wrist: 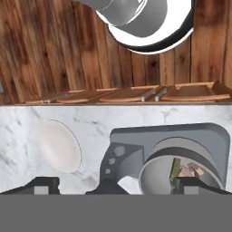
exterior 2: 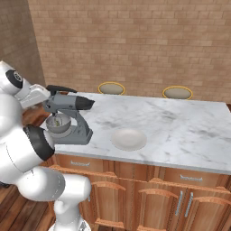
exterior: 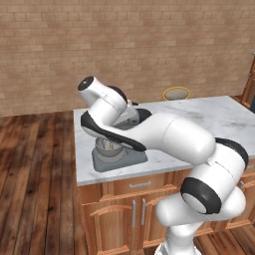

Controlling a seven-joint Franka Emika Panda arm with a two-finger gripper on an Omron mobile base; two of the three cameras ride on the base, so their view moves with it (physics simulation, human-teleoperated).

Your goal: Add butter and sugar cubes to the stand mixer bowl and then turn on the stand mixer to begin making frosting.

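The dark grey stand mixer (exterior 2: 72, 104) stands at the left end of the marble island, its head over the shiny metal bowl (exterior 2: 58, 125). In the hand view the bowl (wrist: 156, 174) holds a yellowish piece of butter (wrist: 174, 166) and pale brown sugar cubes (wrist: 189, 171). My gripper (wrist: 118, 186) is open, its fingertips (wrist: 43, 185) spread wide just above the mixer's head and column (wrist: 120, 156). From the right base view the gripper (exterior 2: 57, 89) sits at the left end of the mixer's head. In the left base view my arm covers most of the mixer (exterior: 130, 117); the bowl (exterior: 109, 148) shows below it.
A white plate (exterior 2: 128, 139) lies on the counter (exterior 2: 180, 131) to the right of the mixer, also seen as the plate (wrist: 59, 145). Two round stools (exterior 2: 111, 88) stand behind the island. Wooden cabinets (wrist: 136, 94) run beneath the counter's near edge.
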